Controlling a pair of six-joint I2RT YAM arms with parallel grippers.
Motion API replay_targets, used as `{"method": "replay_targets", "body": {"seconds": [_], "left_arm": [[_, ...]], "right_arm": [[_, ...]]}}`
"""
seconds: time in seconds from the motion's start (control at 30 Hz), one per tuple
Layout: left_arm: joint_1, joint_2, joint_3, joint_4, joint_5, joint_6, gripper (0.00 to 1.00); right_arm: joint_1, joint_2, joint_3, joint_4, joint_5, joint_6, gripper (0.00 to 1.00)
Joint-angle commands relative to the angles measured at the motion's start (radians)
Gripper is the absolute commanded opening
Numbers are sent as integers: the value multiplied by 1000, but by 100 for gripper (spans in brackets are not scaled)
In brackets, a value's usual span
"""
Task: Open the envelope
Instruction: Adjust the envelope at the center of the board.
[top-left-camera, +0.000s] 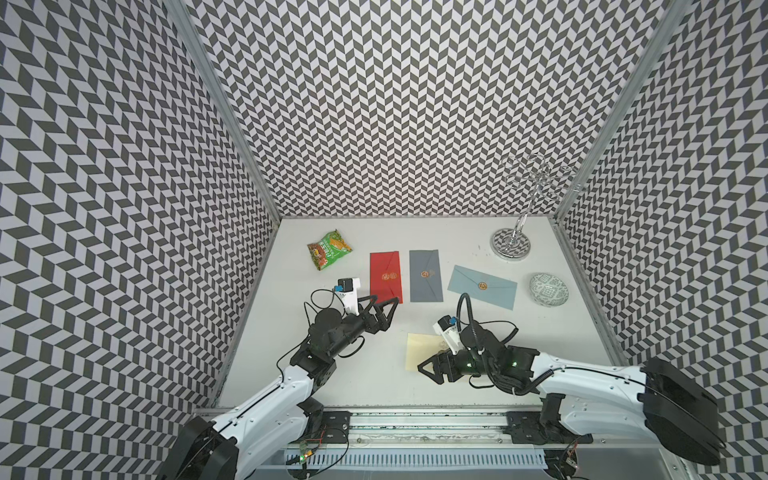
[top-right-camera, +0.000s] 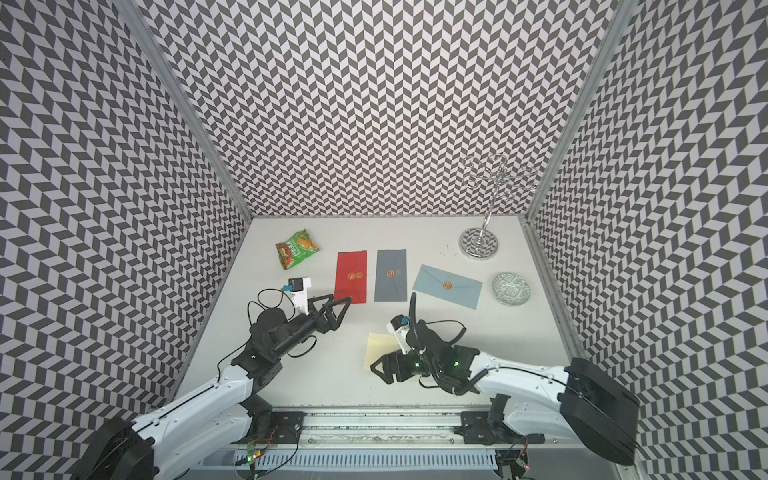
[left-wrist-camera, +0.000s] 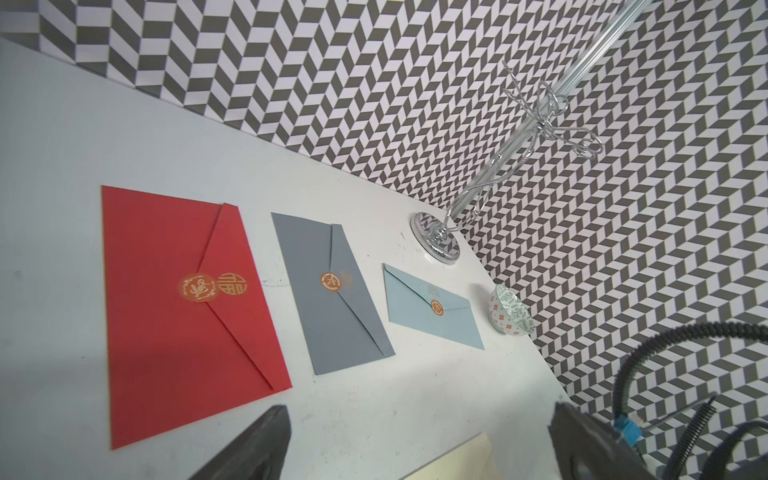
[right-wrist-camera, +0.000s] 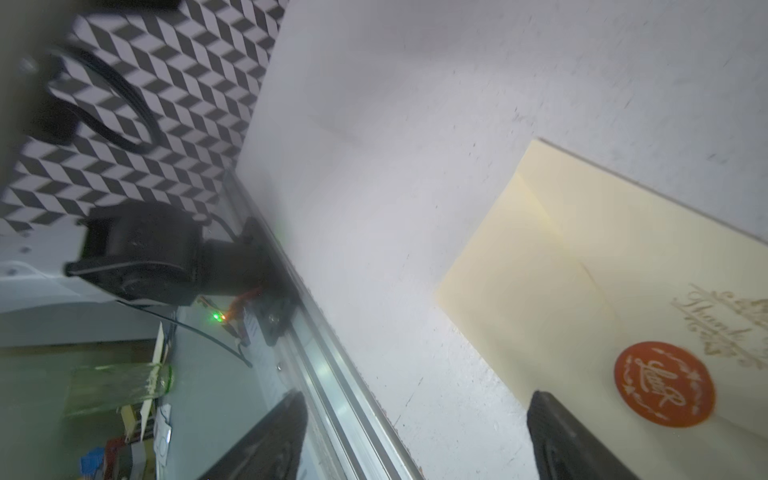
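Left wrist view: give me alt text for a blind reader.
A red envelope, a grey envelope and a light blue envelope lie in a row on a white table, each flap sealed with a round orange sticker. Beyond them are a chrome stand and a patterned bowl; the open left gripper frames the foreground.
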Motion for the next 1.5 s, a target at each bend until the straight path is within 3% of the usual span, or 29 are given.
{"method": "replay_targets", "body": {"seconds": [0.0,0.13,0.4,0.53,0.7,0.87,1.1,1.13,1.27,1.47], "left_arm": [[-6,-46,-11,-64,-100,1,100],[-6,-84,-18,-106,-164,-7,100],[-6,-91,-19,-114,-180,-5,100],[-6,-105,-17,-137,-202,-11,100],[-4,-108,-24,-127,-200,-22,100],[-2,-72,-34,-53,-97,-11,100],[-4,-13,-41,44,-10,-15,100],[-4,-5,-43,53,-7,-19,100],[-6,41,-18,65,27,-9,98],[-18,101,-23,115,82,-49,95]], "right_arm": [[39,78,52,63,-23,-51,84],[57,170,94,61,-25,-77,84],[54,283,128,76,107,-52,85],[21,359,157,60,176,-16,86],[-75,424,206,85,118,-20,85],[-116,280,222,56,182,-60,85],[-316,-27,19,71,353,9,87],[-356,-52,-16,81,349,12,87],[-552,-93,-101,97,142,12,87],[-592,-19,-104,82,-35,1,87]]}}
